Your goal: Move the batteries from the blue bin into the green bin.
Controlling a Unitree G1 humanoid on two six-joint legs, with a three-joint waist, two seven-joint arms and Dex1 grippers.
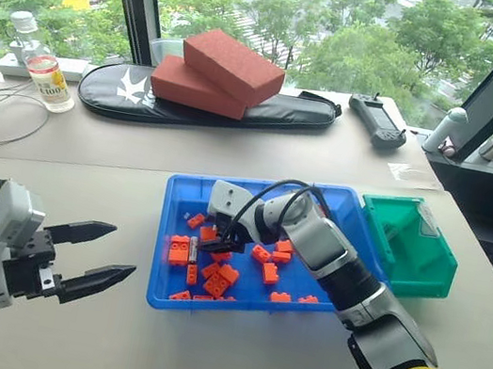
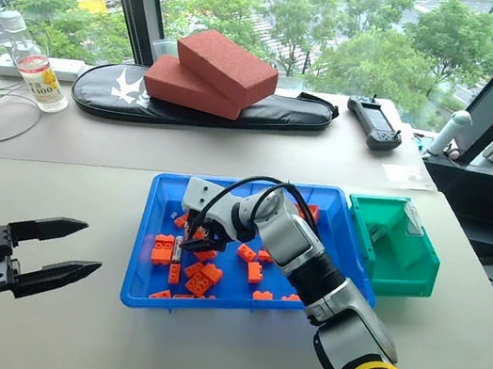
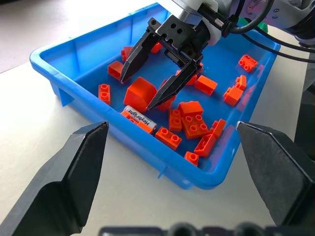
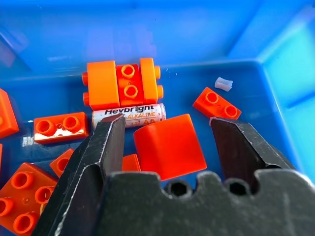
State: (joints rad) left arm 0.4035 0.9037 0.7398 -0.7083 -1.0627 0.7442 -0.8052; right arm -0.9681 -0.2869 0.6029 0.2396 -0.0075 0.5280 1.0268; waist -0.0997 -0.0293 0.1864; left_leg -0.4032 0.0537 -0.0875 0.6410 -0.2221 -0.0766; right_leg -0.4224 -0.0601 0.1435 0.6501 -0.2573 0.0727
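Currently your right end effector, fingers spread, straddles a smooth orange plastic block beside the slim silver battery in the shallow blue plastic bin; closing risks pinching the block instead.

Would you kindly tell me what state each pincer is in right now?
Left pincer: open, holding nothing, beside the blue bin.
Right pincer: open, holding nothing, over the orange bricks and a battery.
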